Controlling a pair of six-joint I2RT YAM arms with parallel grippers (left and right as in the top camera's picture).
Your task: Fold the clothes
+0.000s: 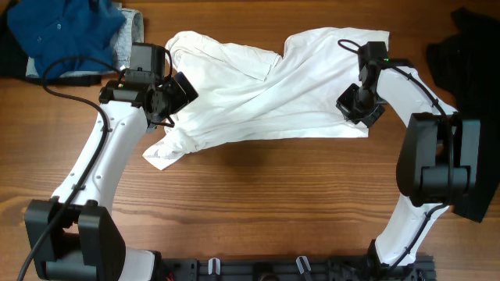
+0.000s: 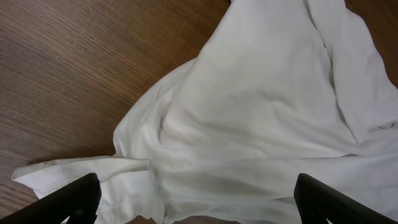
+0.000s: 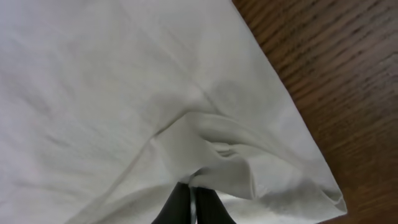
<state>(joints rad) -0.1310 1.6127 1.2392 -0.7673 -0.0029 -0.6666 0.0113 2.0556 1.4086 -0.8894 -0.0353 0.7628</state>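
Note:
The white T-shirt (image 1: 266,97) lies crumpled across the middle of the wooden table, no lettering showing. My left gripper (image 1: 178,100) hangs over the shirt's left part, its two black fingers wide apart with cloth (image 2: 261,124) lying between them, not pinched (image 2: 196,205). My right gripper (image 1: 361,109) sits on the shirt's right edge and is shut on a raised fold of white cloth (image 3: 211,149), the fingers (image 3: 193,198) pressed together with fabric between them.
A blue garment (image 1: 66,31) on a grey one (image 1: 133,27) lies at the back left corner. A black garment (image 1: 469,55) lies at the back right, running down the right edge. Bare wood (image 1: 258,203) lies in front of the shirt.

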